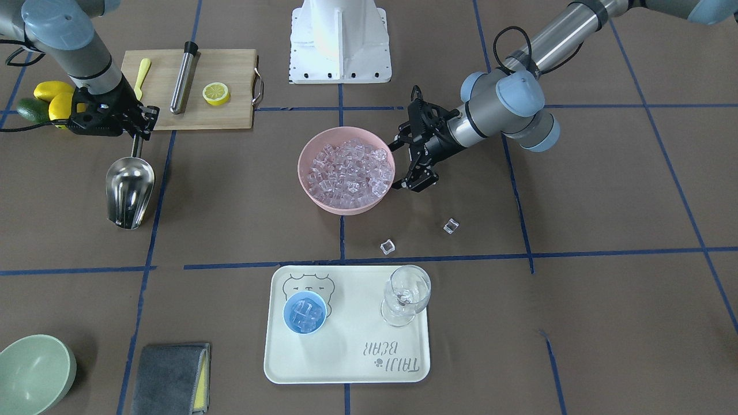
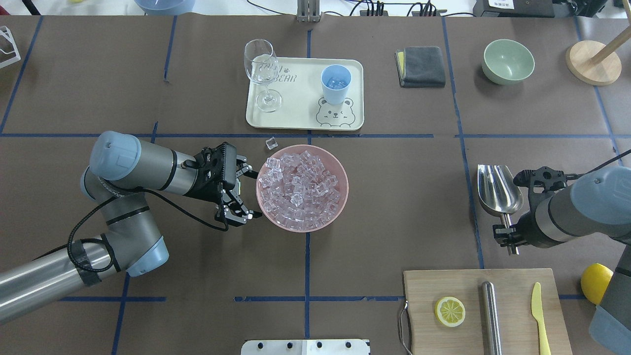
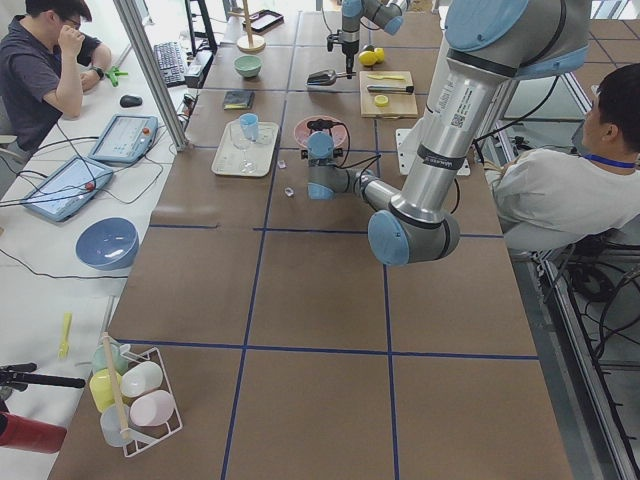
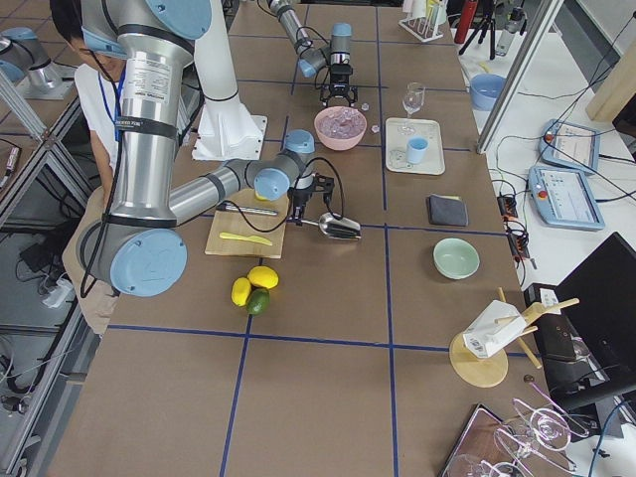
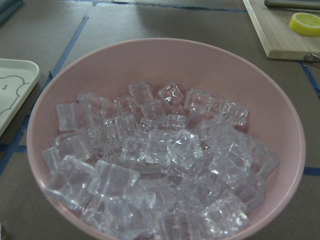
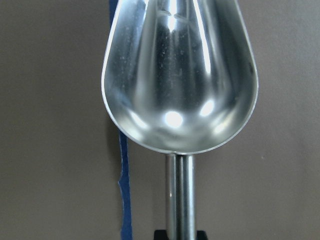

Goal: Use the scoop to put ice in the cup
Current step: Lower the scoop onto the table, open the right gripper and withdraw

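First, from across the table, the right gripper (image 1: 136, 128) was clamped on the thin handle of the scoop (image 1: 130, 190). The scoop's shiny trough sat low at the table (image 1: 605, 190), well apart from the pink bowl (image 1: 346, 208); whether it touched the surface could not be told. Ice (image 1: 349, 173) was heaped in that bowl, and the left gripper (image 1: 402, 164) hung just beside its rim with jaws spread wide, holding nothing. Two loose cubes (image 1: 388, 247) lay on the table between the bowl and the tray (image 1: 357, 311). The cup (image 1: 304, 312) stood upright on the tray with several cubes inside, and a wine glass (image 1: 406, 294) stood at the tray's other end. From overhead, the scoop's trough pointed away from the robot and looked bare, with a cutting board (image 2: 424, 325) near its handle end. The two side views showed the right gripper holding the scoop and the left gripper beside the bowl. The left wrist camera was filled by the bowl and its pile of ice. The right wrist camera showed the trough holding no ice, its handle running down into the black gripper at the bottom edge.
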